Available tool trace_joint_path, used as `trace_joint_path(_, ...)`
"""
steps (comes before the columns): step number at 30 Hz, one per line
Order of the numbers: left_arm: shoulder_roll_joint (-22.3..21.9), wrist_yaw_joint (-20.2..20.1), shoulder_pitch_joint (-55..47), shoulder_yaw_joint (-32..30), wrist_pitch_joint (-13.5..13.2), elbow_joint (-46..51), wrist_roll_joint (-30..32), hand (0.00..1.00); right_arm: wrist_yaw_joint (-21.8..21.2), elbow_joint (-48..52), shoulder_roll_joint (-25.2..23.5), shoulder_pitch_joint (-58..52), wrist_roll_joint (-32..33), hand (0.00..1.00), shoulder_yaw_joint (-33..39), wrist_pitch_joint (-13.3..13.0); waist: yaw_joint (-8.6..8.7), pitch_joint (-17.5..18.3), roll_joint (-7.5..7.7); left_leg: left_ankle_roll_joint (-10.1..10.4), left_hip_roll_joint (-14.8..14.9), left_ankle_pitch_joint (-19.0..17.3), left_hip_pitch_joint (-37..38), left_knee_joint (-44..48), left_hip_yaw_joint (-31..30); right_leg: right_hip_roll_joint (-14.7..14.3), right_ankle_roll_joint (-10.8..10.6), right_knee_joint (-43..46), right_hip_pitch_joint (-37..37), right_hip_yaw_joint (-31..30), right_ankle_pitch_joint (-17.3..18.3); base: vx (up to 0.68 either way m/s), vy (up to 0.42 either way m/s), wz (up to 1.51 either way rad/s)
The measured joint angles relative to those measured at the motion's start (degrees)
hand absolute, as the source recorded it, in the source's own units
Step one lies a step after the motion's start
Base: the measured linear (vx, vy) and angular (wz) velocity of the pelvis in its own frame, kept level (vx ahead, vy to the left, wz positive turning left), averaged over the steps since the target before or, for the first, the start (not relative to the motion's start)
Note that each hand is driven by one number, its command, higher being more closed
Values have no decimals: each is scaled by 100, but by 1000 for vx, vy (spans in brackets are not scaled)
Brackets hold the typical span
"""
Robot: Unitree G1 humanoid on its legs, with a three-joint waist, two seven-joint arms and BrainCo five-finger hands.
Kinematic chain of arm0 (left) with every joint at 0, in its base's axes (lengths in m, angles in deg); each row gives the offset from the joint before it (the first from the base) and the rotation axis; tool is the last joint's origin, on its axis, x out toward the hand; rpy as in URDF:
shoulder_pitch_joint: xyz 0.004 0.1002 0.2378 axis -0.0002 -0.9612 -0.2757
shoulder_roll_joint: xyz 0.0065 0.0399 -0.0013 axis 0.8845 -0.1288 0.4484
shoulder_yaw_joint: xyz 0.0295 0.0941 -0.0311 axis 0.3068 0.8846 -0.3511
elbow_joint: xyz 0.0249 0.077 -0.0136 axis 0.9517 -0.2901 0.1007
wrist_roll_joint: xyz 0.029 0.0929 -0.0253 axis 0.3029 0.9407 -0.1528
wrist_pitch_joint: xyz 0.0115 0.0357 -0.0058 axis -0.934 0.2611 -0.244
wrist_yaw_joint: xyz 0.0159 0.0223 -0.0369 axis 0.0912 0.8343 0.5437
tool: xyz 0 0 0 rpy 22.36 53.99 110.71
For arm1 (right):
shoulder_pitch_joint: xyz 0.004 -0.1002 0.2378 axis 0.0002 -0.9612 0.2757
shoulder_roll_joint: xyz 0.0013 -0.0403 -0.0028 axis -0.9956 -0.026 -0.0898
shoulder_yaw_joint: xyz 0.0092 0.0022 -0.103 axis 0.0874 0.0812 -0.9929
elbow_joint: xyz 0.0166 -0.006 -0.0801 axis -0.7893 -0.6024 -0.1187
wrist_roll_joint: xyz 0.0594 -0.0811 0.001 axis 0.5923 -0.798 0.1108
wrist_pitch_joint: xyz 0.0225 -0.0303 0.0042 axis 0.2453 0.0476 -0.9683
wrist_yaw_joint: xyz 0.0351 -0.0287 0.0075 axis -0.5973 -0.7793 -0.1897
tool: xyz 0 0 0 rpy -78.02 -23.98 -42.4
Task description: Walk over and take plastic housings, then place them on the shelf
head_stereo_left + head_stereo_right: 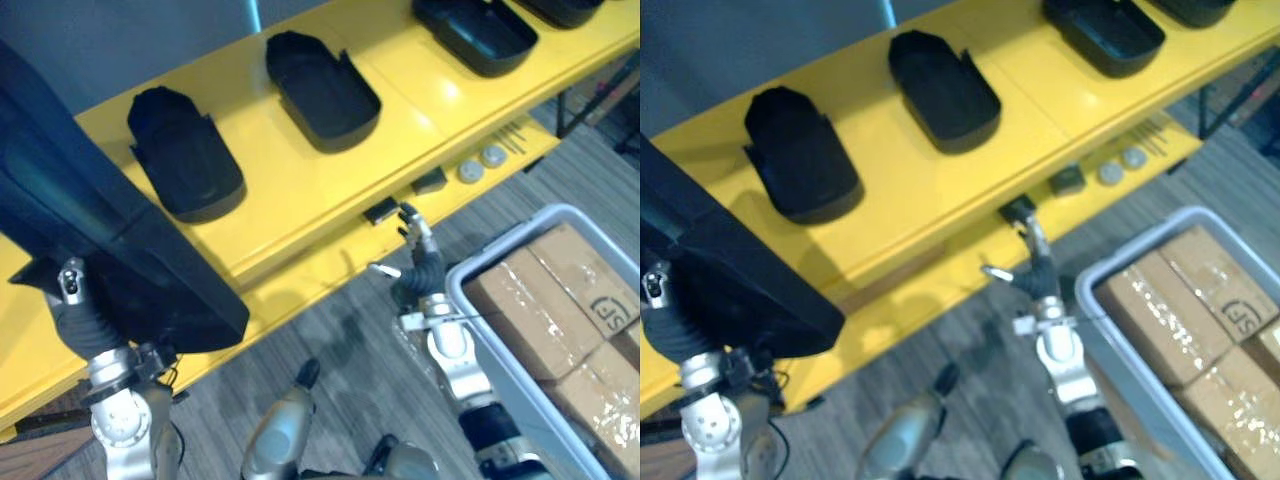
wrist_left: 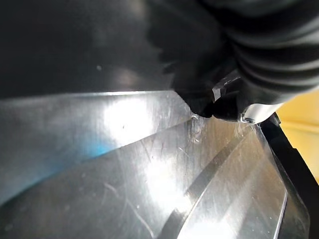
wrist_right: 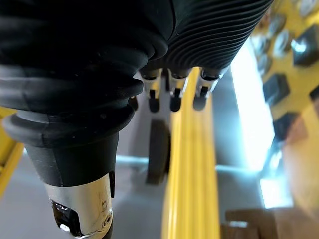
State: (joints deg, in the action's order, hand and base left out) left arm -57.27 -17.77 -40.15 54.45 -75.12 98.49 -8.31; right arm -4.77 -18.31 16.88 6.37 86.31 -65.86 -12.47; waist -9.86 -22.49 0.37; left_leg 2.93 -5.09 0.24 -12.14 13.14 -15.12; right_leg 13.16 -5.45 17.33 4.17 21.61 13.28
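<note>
The large black plastic housing (image 1: 110,225) hung over the yellow shelf (image 1: 300,195) at your left robot hand (image 1: 82,322), grip impossible to tell; the right wrist view showed your right robot hand (image 1: 421,262) with fingers straight.

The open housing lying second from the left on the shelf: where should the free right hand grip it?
Probably the near long wall of that housing, thumb inside the hollow, right hand coming from the shelf front. It lies open side up, its rim exposed, with bare shelf around it.
</note>
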Motion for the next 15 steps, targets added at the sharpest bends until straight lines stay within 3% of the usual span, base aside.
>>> trace_joint_path(6,-12,460,97,61,-1,0,373,100,130,246,-93,-127,14,0,22,-220,108,-249,21,47,178,-50,-15,221,164,-67,43,355,-182,-206,234,-139,-23,-18)
trace_joint_path(12,-179,944,-121,-142,-3,5,683,100,255,446,-370,-646,30,0,160,-345,121,-266,11,-3,102,-372,-119,735,323,110,-122,717,-181,-298,480,-35,63,-2)
trace_joint_path(15,-113,1055,-29,-574,-3,14,918,100,286,653,-372,-634,207,0,351,-365,119,-203,81,-164,38,-476,-228,890,600,230,-254,601,-88,-257,561,80,57,25)
